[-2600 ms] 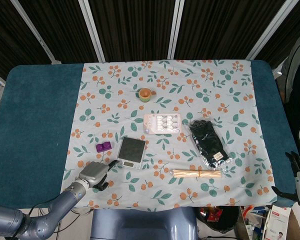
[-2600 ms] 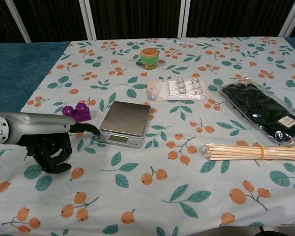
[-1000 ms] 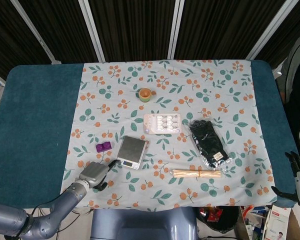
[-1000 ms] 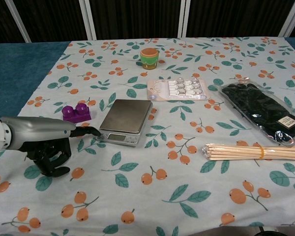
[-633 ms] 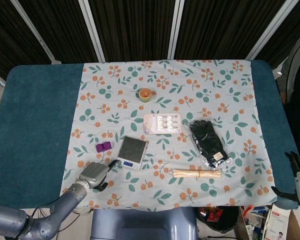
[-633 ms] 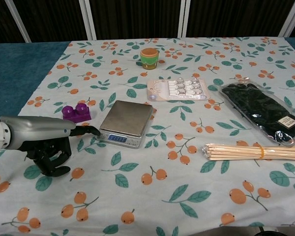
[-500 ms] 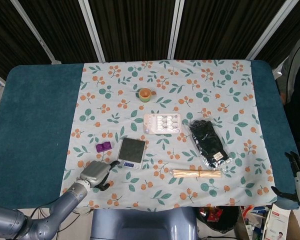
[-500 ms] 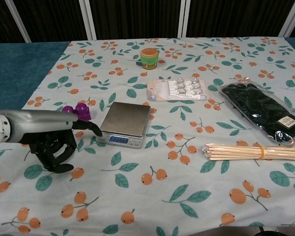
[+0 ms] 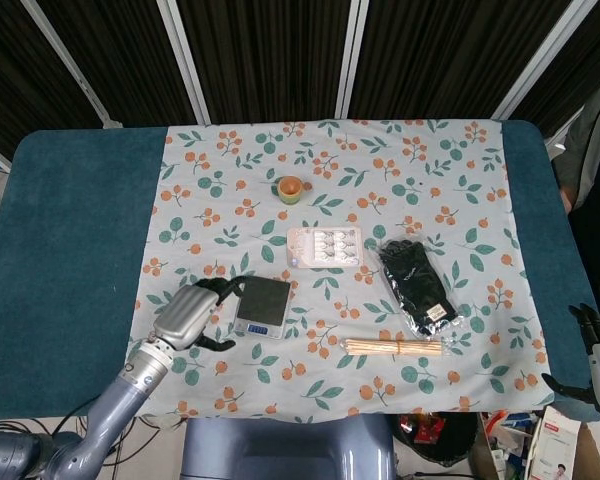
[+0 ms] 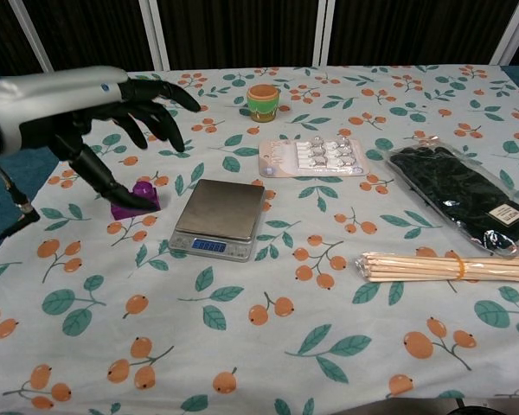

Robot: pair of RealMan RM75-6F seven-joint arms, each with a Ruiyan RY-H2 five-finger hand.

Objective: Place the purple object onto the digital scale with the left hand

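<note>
The left hand (image 10: 112, 104) hangs over the near-left part of the flowered tablecloth (image 10: 329, 294) with its fingers (image 10: 169, 91) spread apart and holding nothing. In the chest view one dark finger reaches down to the purple block (image 10: 141, 197), its tip at the block's right side (whether it actually touches cannot be told). In the head view the same hand (image 9: 195, 310) covers the block completely.

The purple block lies on the cloth just left of the digital scale (image 10: 220, 216), apart from it and not on its platform. The scale's grey platform is bare and its small display at the front edge glows blue.

Further back stands a small green and orange cup (image 10: 263, 101), and between it and the scale lies a blister pack (image 10: 312, 156). To the right lies a black item in a clear bag (image 10: 463, 194), and in front of that a bundle of wooden sticks (image 10: 450, 265) held by a band.

The right hand (image 9: 598, 350) shows only at the lower right edge of the head view, off the table; how its fingers are set cannot be told.
</note>
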